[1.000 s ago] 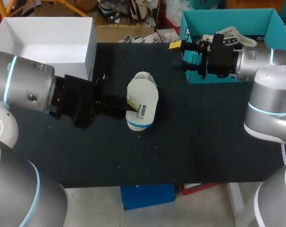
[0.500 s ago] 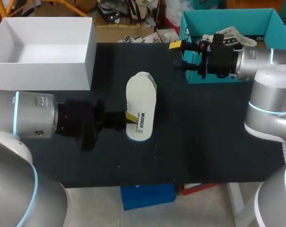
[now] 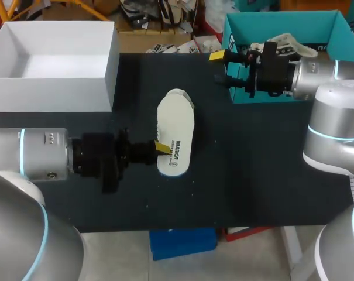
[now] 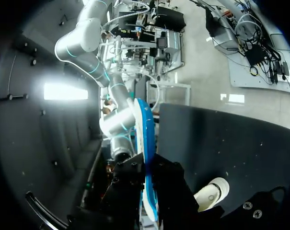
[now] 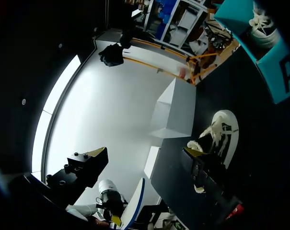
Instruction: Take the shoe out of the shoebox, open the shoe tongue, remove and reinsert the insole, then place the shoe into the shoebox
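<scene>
My left gripper [image 3: 158, 146] is shut on the edge of the white insole [image 3: 175, 136], held flat over the middle of the black table. In the left wrist view the insole [image 4: 145, 158] stands edge-on between the fingers, its blue underside showing. The white shoe [image 4: 213, 190] lies on the table below and beside it, and also shows in the right wrist view as a laced shoe [image 5: 217, 133]. From the head view the insole hides most of it. My right gripper [image 3: 224, 69] hangs open and empty at the near left corner of the teal shoebox [image 3: 282, 23].
An open white box [image 3: 54, 35] stands at the back left. Another white shoe [image 3: 289, 44] lies inside the teal shoebox. Bare black table [image 3: 253, 175] stretches in front and to the right of the insole.
My left arm has come down a little and turned. The insole has turned from tilted to flat over the same spot. The right arm has not moved.
</scene>
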Controlling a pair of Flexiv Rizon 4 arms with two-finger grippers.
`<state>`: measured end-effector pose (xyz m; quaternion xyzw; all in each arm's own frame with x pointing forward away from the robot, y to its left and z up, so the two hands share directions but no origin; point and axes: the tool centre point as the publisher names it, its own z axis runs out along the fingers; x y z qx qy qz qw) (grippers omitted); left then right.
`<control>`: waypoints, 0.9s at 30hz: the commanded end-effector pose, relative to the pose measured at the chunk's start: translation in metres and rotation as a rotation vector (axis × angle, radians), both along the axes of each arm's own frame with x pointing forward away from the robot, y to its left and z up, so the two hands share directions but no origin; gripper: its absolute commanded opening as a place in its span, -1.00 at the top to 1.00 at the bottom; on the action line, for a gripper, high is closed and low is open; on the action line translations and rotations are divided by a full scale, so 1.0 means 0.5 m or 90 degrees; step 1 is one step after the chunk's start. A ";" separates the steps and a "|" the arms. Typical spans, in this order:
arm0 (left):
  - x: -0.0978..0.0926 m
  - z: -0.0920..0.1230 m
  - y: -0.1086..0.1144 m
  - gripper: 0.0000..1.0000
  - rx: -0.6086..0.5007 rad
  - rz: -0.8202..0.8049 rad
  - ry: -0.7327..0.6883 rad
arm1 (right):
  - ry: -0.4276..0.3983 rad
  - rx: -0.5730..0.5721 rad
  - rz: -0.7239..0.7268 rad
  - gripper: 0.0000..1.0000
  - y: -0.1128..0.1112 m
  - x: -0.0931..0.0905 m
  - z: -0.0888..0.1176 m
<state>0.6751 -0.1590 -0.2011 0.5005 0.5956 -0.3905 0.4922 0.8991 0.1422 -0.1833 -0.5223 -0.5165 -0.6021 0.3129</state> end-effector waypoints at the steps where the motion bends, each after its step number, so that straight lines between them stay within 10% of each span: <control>1: 0.000 0.001 -0.003 1.00 0.001 0.001 -0.001 | 0.000 0.000 -0.003 -1.00 0.003 -0.001 -0.001; 11: 0.009 -0.062 0.016 1.00 -0.019 0.022 -0.061 | 0.000 0.000 -0.003 -1.00 0.003 -0.001 -0.001; 27: 0.153 -0.111 0.011 1.00 -0.041 0.029 -0.159 | 0.000 0.000 -0.003 -1.00 0.003 -0.001 -0.001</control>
